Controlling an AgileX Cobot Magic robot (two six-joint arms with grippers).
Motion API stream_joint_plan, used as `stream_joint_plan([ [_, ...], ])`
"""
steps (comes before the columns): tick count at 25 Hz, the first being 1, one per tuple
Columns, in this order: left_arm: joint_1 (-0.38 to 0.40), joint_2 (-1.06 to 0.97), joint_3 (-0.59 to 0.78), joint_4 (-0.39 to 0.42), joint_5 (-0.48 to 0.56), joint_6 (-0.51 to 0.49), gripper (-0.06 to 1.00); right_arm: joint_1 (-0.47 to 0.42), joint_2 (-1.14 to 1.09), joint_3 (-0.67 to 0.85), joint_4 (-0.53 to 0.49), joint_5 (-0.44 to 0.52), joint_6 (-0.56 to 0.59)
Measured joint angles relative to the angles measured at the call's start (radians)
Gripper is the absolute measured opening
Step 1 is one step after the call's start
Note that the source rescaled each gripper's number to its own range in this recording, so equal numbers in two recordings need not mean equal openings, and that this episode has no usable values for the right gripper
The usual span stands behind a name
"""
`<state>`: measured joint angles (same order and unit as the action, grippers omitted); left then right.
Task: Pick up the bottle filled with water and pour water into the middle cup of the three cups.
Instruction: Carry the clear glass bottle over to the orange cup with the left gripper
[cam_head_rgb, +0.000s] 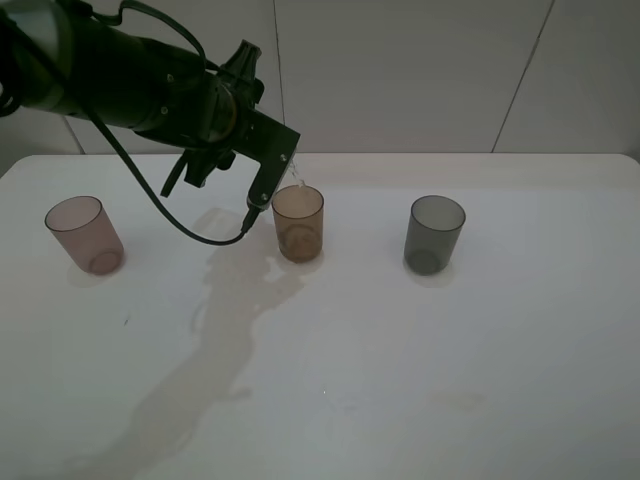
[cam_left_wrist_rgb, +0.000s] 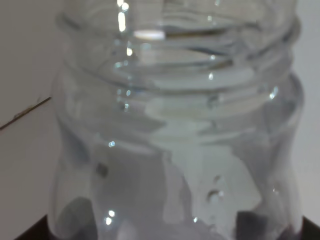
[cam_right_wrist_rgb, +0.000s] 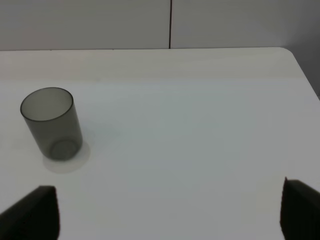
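Over the white table (cam_head_rgb: 450, 380), the black left gripper (cam_head_rgb: 266, 190) is clamping the small clear plastic bottle (cam_left_wrist_rgb: 175, 140), tilting it at the rim of the translucent amber-brown plastic middle cup (cam_head_rgb: 298, 222). Any misaim is probably risking a spill. The right gripper (cam_right_wrist_rgb: 167, 207) is idling, fingers spread apart. From above the bottle is nearly vanishing, its water level unreadable.

No text, label, brand, number or sign could be read in any view. The clear bottle (cam_left_wrist_rgb: 175, 150) carried no print, and the pinkish cup (cam_head_rgb: 85, 234), the middle cup (cam_head_rgb: 298, 222), the grey cup (cam_head_rgb: 435, 233) and the white worktop (cam_head_rgb: 450, 380) were all plain and unmarked.
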<state>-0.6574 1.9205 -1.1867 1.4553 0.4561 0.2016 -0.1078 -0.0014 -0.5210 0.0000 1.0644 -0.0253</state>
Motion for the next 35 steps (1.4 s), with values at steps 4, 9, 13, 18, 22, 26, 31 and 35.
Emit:
stream_joint_plan([
  [4, 0.0, 0.0, 0.0, 0.0, 0.0, 0.009, 0.02, 0.0, 0.0, 0.0, 0.0, 0.0, 0.0],
  [9, 0.0, 0.0, 0.0, 0.004, 0.001, 0.042, 0.02, 0.0, 0.0, 0.0, 0.0, 0.0, 0.0],
  [13, 0.0, 0.0, 0.0, 0.006, 0.001, 0.058, 0.02, 0.0, 0.0, 0.0, 0.0, 0.0, 0.0],
  [18, 0.0, 0.0, 0.0, 0.007, 0.001, 0.08, 0.02, 0.0, 0.0, 0.0, 0.0, 0.0, 0.0],
  [22, 0.0, 0.0, 0.0, 0.007, 0.001, 0.099, 0.02, 0.0, 0.0, 0.0, 0.0, 0.0, 0.0],
  [26, 0.0, 0.0, 0.0, 0.007, 0.001, 0.116, 0.02, 0.0, 0.0, 0.0, 0.0, 0.0, 0.0],
  [31, 0.0, 0.0, 0.0, 0.016, -0.032, 0.131, 0.02, 0.0, 0.0, 0.0, 0.0, 0.0, 0.0],
  [35, 0.0, 0.0, 0.0, 0.039, -0.051, 0.131, 0.02, 0.0, 0.0, 0.0, 0.0, 0.0, 0.0],
])
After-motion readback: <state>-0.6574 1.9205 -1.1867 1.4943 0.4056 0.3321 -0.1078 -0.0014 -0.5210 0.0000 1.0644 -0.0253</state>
